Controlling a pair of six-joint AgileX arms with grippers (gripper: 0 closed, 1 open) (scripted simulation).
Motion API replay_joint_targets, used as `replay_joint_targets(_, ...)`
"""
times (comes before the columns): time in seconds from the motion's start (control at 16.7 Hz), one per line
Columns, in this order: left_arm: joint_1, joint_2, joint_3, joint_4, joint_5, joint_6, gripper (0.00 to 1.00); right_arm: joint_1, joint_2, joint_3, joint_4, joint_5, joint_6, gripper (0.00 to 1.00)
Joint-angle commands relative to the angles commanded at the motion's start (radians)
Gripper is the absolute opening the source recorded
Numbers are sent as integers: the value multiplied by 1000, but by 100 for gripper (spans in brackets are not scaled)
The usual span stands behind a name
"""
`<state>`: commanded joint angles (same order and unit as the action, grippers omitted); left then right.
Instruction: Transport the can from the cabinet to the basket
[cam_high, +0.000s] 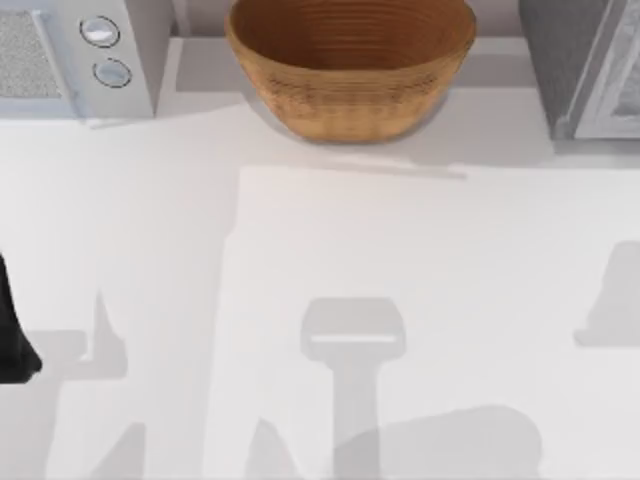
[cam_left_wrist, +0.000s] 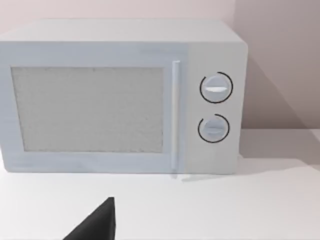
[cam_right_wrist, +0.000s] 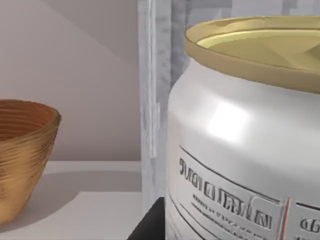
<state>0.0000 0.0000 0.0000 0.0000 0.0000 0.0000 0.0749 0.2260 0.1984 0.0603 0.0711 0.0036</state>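
Still early, by the look of it: the can (cam_right_wrist: 240, 145) looms right beside the cabinet (cam_high: 560, 60), well short of the basket (cam_high: 350, 70), held in the right gripper.

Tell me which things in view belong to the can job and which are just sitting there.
Belongs to the job:
- can, close before the right wrist camera
- basket, at the table's far edge, middle
- cabinet, far right corner

Just sitting there:
- microwave, far left corner, door shut
- table
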Motion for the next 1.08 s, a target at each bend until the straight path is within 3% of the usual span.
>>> replay_joint_targets(1.08,0,0,0,0,0,0,100,463,1817,1401,370,491,10,0)
